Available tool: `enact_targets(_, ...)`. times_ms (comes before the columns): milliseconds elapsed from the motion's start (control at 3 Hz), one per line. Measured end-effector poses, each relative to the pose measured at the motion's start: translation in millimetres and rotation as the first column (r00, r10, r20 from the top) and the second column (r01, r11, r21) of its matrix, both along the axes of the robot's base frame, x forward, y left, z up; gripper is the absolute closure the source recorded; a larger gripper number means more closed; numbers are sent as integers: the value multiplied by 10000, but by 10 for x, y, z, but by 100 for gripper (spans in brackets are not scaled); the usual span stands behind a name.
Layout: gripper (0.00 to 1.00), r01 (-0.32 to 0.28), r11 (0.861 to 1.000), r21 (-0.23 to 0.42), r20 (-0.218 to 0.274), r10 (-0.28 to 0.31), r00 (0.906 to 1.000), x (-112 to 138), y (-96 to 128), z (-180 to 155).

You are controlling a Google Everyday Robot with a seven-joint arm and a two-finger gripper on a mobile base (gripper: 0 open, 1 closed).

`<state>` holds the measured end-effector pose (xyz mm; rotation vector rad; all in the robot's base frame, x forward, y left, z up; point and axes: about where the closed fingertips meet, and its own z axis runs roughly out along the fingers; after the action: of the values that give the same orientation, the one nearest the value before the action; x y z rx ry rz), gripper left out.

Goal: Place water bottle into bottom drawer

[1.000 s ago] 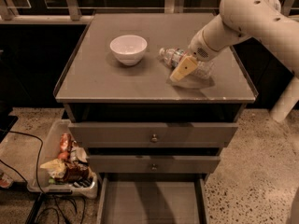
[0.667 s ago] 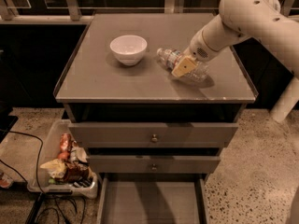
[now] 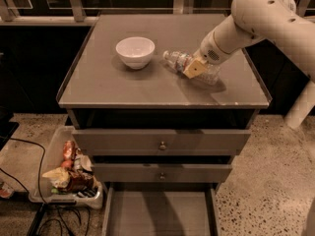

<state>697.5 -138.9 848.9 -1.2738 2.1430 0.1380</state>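
Observation:
The water bottle (image 3: pixel 177 61) lies on its side on the grey cabinet top (image 3: pixel 118 90), to the right of the white bowl, its cap end toward the bowl. My gripper (image 3: pixel 197 68) is down over the bottle's middle, reaching in from the right on the white arm (image 3: pixel 256 14). It hides the bottle's label part. The bottom drawer (image 3: pixel 160 215) is pulled out at the foot of the cabinet, its flat floor bare.
A white bowl (image 3: pixel 135 51) stands on the cabinet top, left of the bottle. Two shut drawer fronts with knobs (image 3: pixel 162 145) sit above the open drawer. A plastic bin of snack packets (image 3: pixel 69 173) and cables (image 3: pixel 49 220) lie on the floor at the left.
My gripper has stayed roughly in place over the bottle. The bottle stays lying on the cabinet top in about the same place.

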Motion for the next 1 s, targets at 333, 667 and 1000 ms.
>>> enact_targets(333,100,-15,10000,-9,-2,15,10000,-3,1,-2)
enact_targets(667,100,-38,10000,3,4,38,10000,-100,-74,34)
enact_targets(1000,100,-56,9999,158,58,55,10000,-245,-189,135)
